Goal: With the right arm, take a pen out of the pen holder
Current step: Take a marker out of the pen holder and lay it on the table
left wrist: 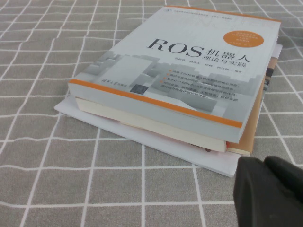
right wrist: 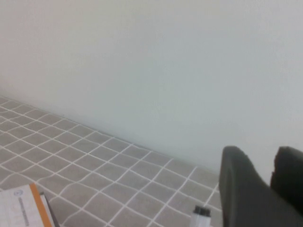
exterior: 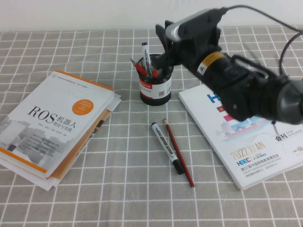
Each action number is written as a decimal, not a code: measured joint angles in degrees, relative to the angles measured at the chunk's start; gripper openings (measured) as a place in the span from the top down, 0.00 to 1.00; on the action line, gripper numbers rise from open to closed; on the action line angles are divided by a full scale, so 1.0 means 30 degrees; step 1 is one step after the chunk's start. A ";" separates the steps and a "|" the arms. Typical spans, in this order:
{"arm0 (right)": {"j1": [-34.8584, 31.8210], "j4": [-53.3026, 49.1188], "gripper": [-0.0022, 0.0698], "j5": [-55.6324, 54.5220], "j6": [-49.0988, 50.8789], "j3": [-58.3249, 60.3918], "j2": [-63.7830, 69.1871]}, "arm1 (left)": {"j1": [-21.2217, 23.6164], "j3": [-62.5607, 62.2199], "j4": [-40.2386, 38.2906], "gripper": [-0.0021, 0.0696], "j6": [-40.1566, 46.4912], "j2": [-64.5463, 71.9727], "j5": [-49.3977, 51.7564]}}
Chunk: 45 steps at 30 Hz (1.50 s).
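**Right arm at the pen holder.**
On the checked table [exterior: 118, 198], the left tool [left wrist: 270, 189] hangs beside the book stack [left wrist: 180, 80] and the right tool [right wrist: 260, 156] over the pen holder [exterior: 155, 87]. Neither's grip state can be told. In the holder, the white marker [exterior: 145, 51] stands tallest. It is likely light, stiff and smooth, so pinch its upper barrel.

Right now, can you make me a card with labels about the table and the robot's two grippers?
Cover: grey checked tablecloth
Holder: black round pen holder, red and white pens inside, middle back
Right gripper: above the holder, at its pens
Left gripper: near the corner of the grey-and-orange ROS book stack, left side
Loose: black marker and red pencil, lying side by side in front of the holder
Right side: white magazine, partly under the right arm
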 joint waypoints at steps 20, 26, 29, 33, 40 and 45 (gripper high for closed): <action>0.0555 -0.2908 0.83 1.5941 0.4767 0.0000 -0.9697 | 0.0000 0.0000 0.0000 0.98 0.0000 0.0000 0.0000; 0.1786 -0.1407 0.83 2.2091 0.4762 0.0000 -1.0210 | 0.0000 0.0000 0.0000 0.98 0.0000 0.0000 0.0000; 0.2107 0.0296 0.83 2.3662 0.3810 0.0000 -0.9702 | 0.0000 0.0000 0.0000 0.98 0.0000 0.0000 0.0000; 0.2241 0.3672 0.83 2.4107 0.1710 -0.0043 -0.8130 | 0.0000 0.0000 0.0000 0.98 0.0000 0.0000 0.0000; 0.2316 0.8153 0.83 2.5311 -0.2256 -0.2453 -0.3902 | 0.0000 0.0000 0.0000 0.98 0.0000 0.0000 0.0000; 0.2316 0.8650 0.83 2.6435 -0.3229 -0.5577 -0.0611 | 0.0000 0.0000 0.0000 0.98 0.0000 0.0000 0.0000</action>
